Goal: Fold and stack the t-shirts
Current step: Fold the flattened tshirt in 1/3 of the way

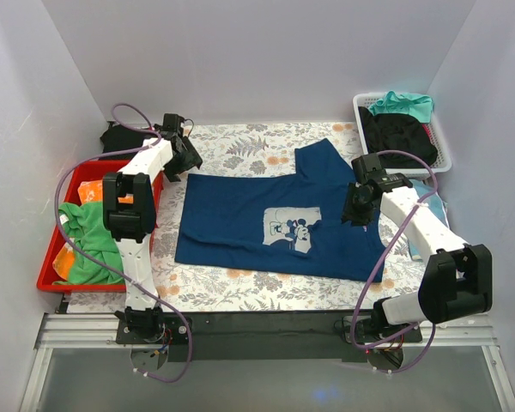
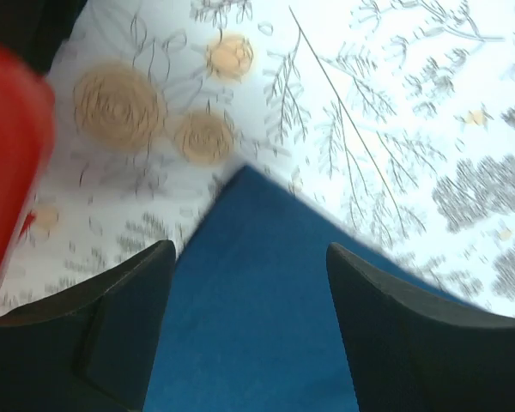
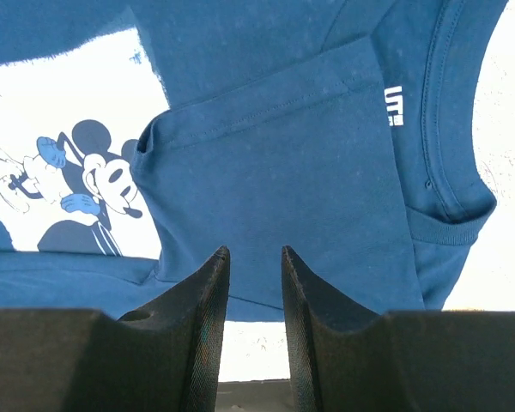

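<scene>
The navy t-shirt lies flat in the middle of the table, turned sideways with its hem to the left and its collar to the right, the pale cartoon-mouse print facing up. Its folding looks barely begun. In the right wrist view one sleeve is turned in over the body and touches the edge of the print, while the far sleeve juts out and the body is at full length. Only one folded garment shows, a light-blue one at the table's right edge, so most of the task seems to be left. The left gripper hovers over the shirt's far-left hem corner, its fingers spread wide with nothing between them. The right gripper hangs above the collar end, its jaws a little apart and closed on nothing. More garments wait in the white basket at the far right, a black shirt with a teal one bunched on it, neither folded. A red bin at the left holds a loose green garment and an orange one; whether these are t-shirts I cannot tell. The table wears a white floral cloth, and plain white walls close it in on three sides.
</scene>
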`<control>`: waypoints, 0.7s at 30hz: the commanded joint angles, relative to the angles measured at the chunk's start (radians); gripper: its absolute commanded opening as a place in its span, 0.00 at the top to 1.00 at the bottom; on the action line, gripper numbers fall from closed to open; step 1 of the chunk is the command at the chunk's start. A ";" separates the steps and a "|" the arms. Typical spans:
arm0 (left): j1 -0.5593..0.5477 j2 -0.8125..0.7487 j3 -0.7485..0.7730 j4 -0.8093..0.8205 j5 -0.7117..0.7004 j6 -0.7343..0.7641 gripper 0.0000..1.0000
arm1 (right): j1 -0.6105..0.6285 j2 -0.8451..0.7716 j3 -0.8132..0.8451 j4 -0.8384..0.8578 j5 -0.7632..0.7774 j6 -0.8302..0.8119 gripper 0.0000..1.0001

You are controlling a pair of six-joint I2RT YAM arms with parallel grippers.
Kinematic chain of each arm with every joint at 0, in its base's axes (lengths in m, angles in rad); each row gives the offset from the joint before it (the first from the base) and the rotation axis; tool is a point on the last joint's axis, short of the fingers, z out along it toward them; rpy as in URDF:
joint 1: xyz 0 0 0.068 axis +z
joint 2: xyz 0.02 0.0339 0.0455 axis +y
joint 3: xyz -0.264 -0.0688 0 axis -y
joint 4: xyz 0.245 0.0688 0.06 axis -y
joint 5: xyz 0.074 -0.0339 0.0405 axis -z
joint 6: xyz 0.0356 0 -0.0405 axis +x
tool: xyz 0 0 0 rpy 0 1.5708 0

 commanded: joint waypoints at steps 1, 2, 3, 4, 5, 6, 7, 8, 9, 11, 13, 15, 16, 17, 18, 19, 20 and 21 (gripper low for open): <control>0.000 0.057 0.103 -0.023 -0.084 0.055 0.32 | 0.007 -0.004 0.018 0.035 0.025 -0.001 0.64; 0.000 0.071 0.129 -0.026 -0.090 0.055 0.32 | 0.007 -0.007 0.003 0.038 0.024 0.003 0.64; 0.000 0.083 0.140 -0.030 -0.091 0.058 0.33 | 0.007 -0.007 -0.003 0.041 0.024 0.005 0.64; 0.000 0.103 0.153 -0.036 -0.091 0.062 0.35 | 0.007 -0.010 -0.009 0.042 0.024 0.006 0.64; 0.000 0.109 0.154 -0.038 -0.087 0.064 0.36 | 0.007 -0.012 -0.017 0.042 0.024 0.008 0.64; 0.000 0.114 0.150 -0.036 -0.083 0.064 0.38 | 0.007 -0.013 -0.029 0.044 0.027 0.011 0.64; 0.000 0.118 0.145 -0.029 -0.083 0.067 0.41 | 0.007 -0.018 -0.036 0.045 0.025 0.009 0.64; 0.000 0.120 0.139 -0.023 -0.078 0.068 0.43 | 0.007 -0.019 -0.039 0.045 0.024 0.012 0.64; 0.000 0.123 0.130 -0.019 -0.077 0.068 0.44 | 0.006 -0.021 -0.048 0.047 0.025 0.014 0.64; 0.000 0.138 0.130 -0.022 -0.066 0.067 0.47 | 0.006 -0.024 -0.051 0.045 0.027 0.016 0.64; 0.000 0.147 0.130 -0.030 -0.049 0.065 0.48 | 0.006 -0.027 -0.051 0.045 0.028 0.016 0.64; 0.000 0.151 0.127 -0.032 -0.041 0.062 0.50 | 0.006 -0.029 -0.049 0.044 0.027 0.016 0.64; 0.000 0.149 0.115 -0.027 -0.040 0.059 0.51 | 0.007 -0.029 -0.049 0.044 0.025 0.016 0.64; -0.001 0.147 0.111 -0.023 -0.037 0.064 0.52 | 0.007 -0.030 -0.051 0.044 0.025 0.014 0.64; -0.001 0.147 0.108 -0.018 -0.034 0.065 0.54 | 0.007 -0.029 -0.052 0.044 0.025 0.014 0.64; -0.001 0.149 0.108 -0.016 -0.031 0.067 0.56 | 0.006 -0.032 -0.054 0.044 0.025 0.012 0.64; -0.001 0.152 0.110 -0.016 -0.026 0.076 0.58 | 0.007 -0.032 -0.056 0.044 0.027 0.012 0.65; -0.001 0.157 0.114 -0.018 -0.025 0.079 0.61 | 0.006 -0.033 -0.057 0.044 0.025 0.011 0.65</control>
